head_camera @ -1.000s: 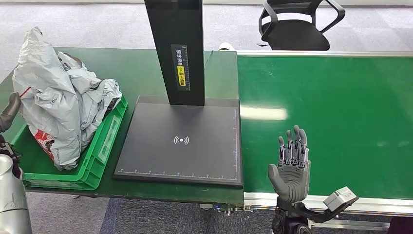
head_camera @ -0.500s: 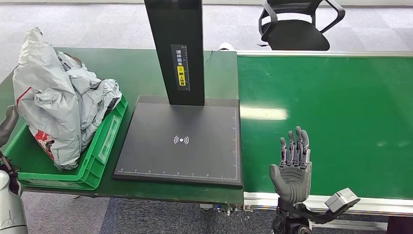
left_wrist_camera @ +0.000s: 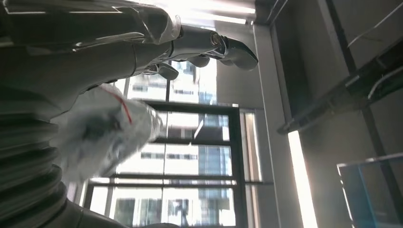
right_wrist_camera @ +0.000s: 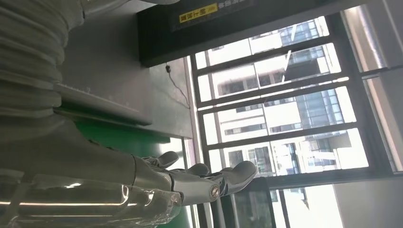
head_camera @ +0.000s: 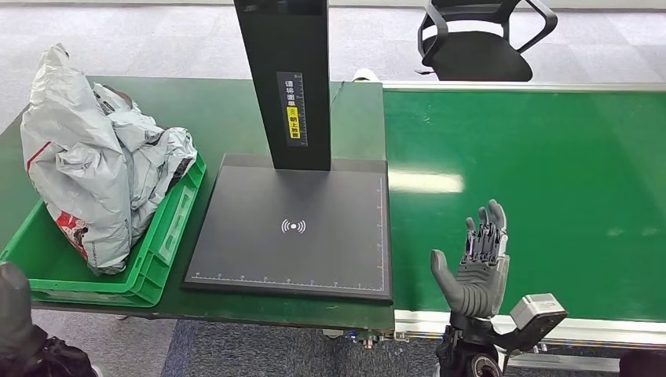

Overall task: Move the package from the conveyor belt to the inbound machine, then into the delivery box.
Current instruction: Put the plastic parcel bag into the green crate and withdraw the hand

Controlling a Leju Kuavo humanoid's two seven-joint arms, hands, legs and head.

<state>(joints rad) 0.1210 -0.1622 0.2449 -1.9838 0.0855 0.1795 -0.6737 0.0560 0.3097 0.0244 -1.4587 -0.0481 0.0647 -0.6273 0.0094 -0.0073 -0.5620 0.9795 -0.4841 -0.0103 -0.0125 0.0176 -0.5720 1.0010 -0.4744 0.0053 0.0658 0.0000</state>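
Several crumpled grey packages (head_camera: 94, 165) are piled in the green delivery box (head_camera: 169, 236) at the left of the table. The inbound machine's black plate (head_camera: 292, 228) lies bare in the middle, under its black post (head_camera: 287, 78). The green conveyor belt (head_camera: 550, 181) on the right carries no package. My right hand (head_camera: 477, 267) stands upright over the belt's near edge, fingers apart, holding nothing. My left hand (left_wrist_camera: 190, 47) holds nothing, its fingers stretched out, and a blurred grey package (left_wrist_camera: 109, 133) lies behind it. It sits low at the box's near left corner (head_camera: 16, 310).
A black office chair (head_camera: 479, 39) stands on the grey carpet beyond the belt. The belt's metal rail (head_camera: 597, 328) runs along its near edge. Green table surface (head_camera: 212, 118) lies behind the delivery box.
My left hand has moved from beside the box's left side to the lower left corner. My right hand has sunk slightly and turned a little to the right.
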